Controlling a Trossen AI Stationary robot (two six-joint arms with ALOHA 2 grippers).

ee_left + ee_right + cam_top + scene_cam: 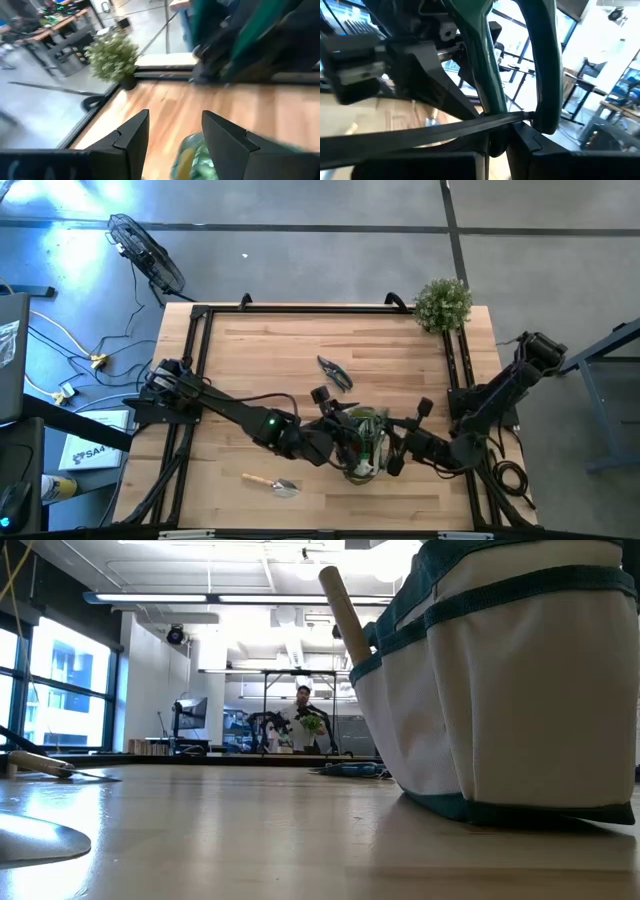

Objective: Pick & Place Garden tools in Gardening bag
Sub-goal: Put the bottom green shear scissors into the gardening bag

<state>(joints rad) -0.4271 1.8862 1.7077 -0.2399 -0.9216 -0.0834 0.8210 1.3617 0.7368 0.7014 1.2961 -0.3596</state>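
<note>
Right wrist view has the right gripper (pixel 502 142) pinched shut on a hand tool with two dark green handles, the handles rising from between the closed jaws. The left gripper (pixel 175 135) holds its jaws spread apart with nothing between them, hanging just over the bag's green contents (pixel 197 160). From above, both arms meet at the bag, which sits near the table's (pixel 300 350) front edge, around five o'clock from the middle; the left gripper reaches it from nine o'clock, the right from three. A wooden handle (pixel 345 610) pokes out of one of the bag's side pockets. Pruning shears (pixel 334 372) lie well apart on the bare wood at twelve o'clock from the bag, and a wooden-handled trowel (pixel 270 482) rests near the front edge at about eight o'clock from it. The bushy plant (pixel 442 304) stands at the far right corner
</note>
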